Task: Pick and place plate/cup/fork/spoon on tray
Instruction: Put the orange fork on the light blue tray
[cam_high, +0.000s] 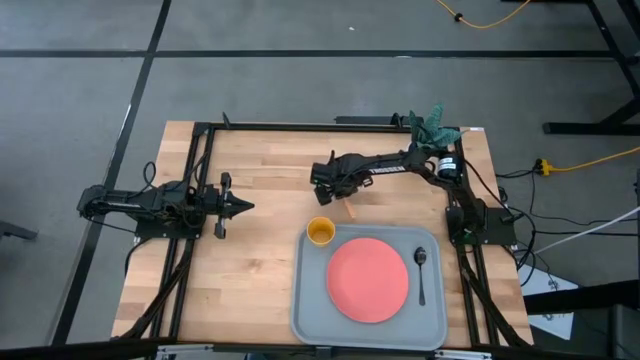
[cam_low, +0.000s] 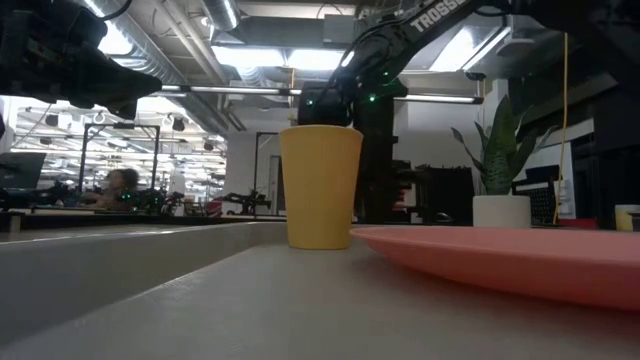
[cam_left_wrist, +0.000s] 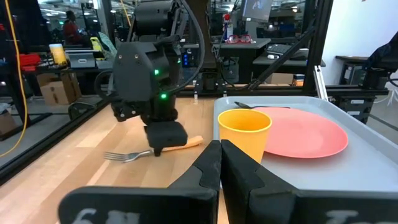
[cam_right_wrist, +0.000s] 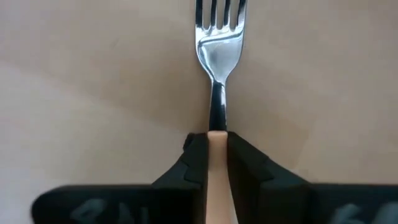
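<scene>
The light grey tray (cam_high: 305, 310) lies at the table's near right. On it are the coral-pink plate (cam_high: 368, 280), the yellow-orange cup (cam_high: 320, 232) upright in the far left corner, and the dark spoon (cam_high: 421, 270) right of the plate. The fork (cam_left_wrist: 124, 155), with silver tines and an orange handle, lies on the wood just beyond the tray's far edge. My right gripper (cam_high: 342, 195) stands over it, shut on its handle. My left gripper (cam_high: 243, 207) is shut and empty at the table's left, pointing toward the tray. My right gripper pinches the fork's orange handle (cam_right_wrist: 217, 142) between its two fingers, at the handle's end next to the metal neck. The fingers (cam_left_wrist: 163, 144) come from above, pointing down, one on each side of the handle. The fork looks level on the wood, tines (cam_right_wrist: 219, 12) ahead.
A white pot with a green plant (cam_high: 437, 128) stands at the table's far right corner, by the right arm's base. Black frame rails (cam_high: 200, 170) run along the left and far sides. Bare wood lies between my left gripper and the tray.
</scene>
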